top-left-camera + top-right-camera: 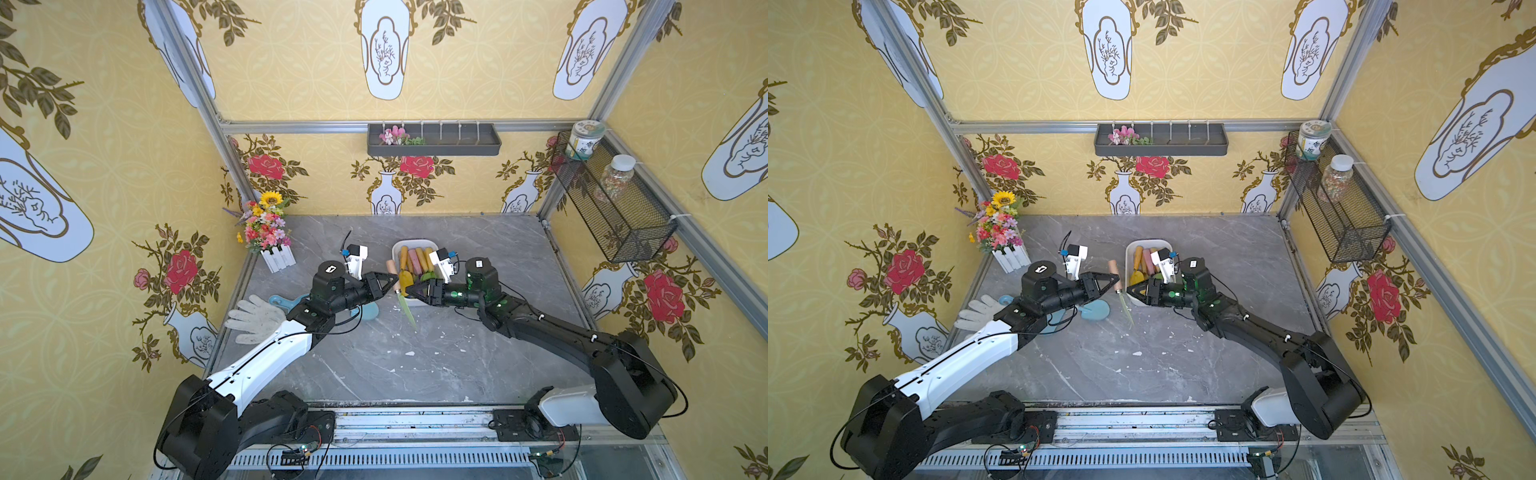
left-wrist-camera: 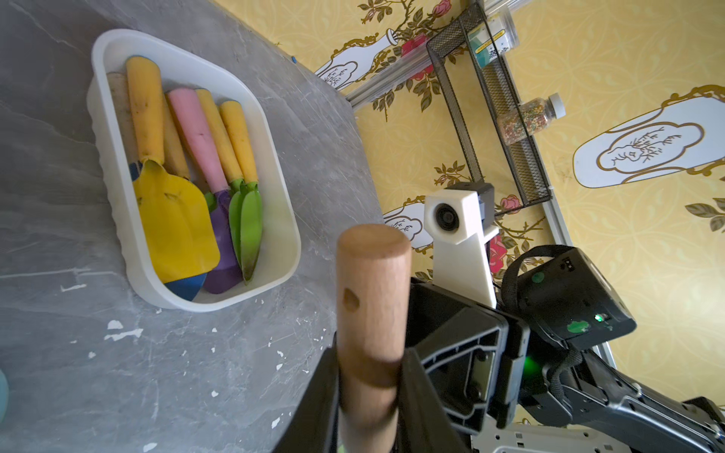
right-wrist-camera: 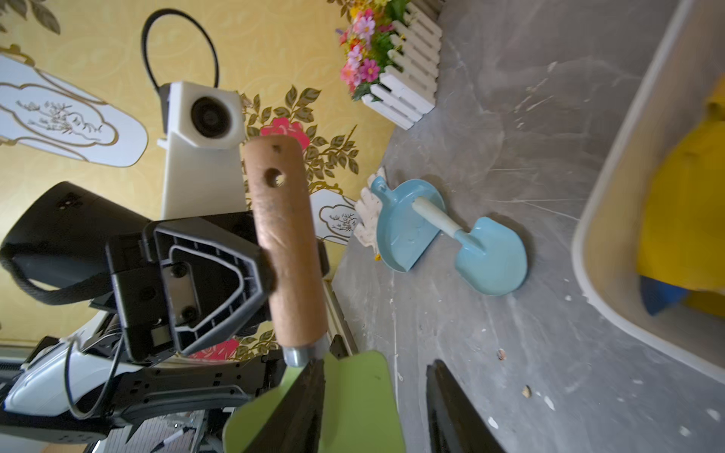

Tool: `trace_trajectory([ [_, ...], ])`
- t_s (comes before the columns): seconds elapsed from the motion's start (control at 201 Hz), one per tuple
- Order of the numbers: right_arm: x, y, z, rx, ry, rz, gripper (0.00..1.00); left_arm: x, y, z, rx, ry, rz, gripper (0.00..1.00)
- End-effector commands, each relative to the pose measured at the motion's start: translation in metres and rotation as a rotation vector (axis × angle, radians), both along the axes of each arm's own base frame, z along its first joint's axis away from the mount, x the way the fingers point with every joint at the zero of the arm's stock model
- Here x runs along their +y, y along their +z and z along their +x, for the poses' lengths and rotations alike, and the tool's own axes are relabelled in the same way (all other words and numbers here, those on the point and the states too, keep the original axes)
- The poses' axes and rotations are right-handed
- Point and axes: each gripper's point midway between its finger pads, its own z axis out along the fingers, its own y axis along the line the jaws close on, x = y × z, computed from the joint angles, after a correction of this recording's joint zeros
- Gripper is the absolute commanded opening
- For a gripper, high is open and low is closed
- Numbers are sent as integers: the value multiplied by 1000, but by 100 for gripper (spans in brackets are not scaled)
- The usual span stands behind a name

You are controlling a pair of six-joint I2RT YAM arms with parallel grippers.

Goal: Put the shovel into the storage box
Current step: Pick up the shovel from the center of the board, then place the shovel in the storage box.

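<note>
With left claw point(image 1: 395, 281) clamped on the shovel point(image 1: 407, 311) by its handle above the middle of the surface point(image 1: 415, 374), beside the storage box point(image 1: 413, 241), and right claw point(image 1: 408, 288) parted at the blade, clear that claw before swinging over the rim.

Shovel point(image 3: 292, 274) and storage box point(image 3: 612, 176) partly beyond right wrist view's edge.

Left claw point(image 1: 1117, 284) grips shovel point(image 1: 1113, 271) handle beside storage box point(image 1: 1144, 241); right claw point(image 1: 1129, 291) near green blade.
</note>
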Motion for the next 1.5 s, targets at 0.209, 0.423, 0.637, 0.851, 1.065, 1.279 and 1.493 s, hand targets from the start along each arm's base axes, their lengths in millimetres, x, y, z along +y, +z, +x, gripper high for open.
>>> trace_trajectory([
  [0.209, -73, -30, 9, 83, -219, -213, 47, 1, -30, 41, 101, 94, 195, 7],
  [0.423, -92, -38, 2, 94, -271, -283, 47, -7, -38, 74, 137, 118, 297, 7],
  [0.637, -98, -45, -4, 105, -282, -301, 48, -10, -52, 106, 154, 134, 443, 8],
  [0.851, -101, -48, -7, 109, -289, -310, 48, -13, -59, 136, 134, 143, 553, 9],
  [1.065, -105, -51, -10, 114, -297, -319, 48, -20, -69, 158, 136, 142, 614, 11],
  [1.279, -109, -53, -11, 116, -306, -328, 48, -30, -90, 166, 155, 120, 644, 11],
  [1.493, -110, -55, -11, 122, -308, -334, 48, -36, -109, 166, 172, 104, 687, 12],
])
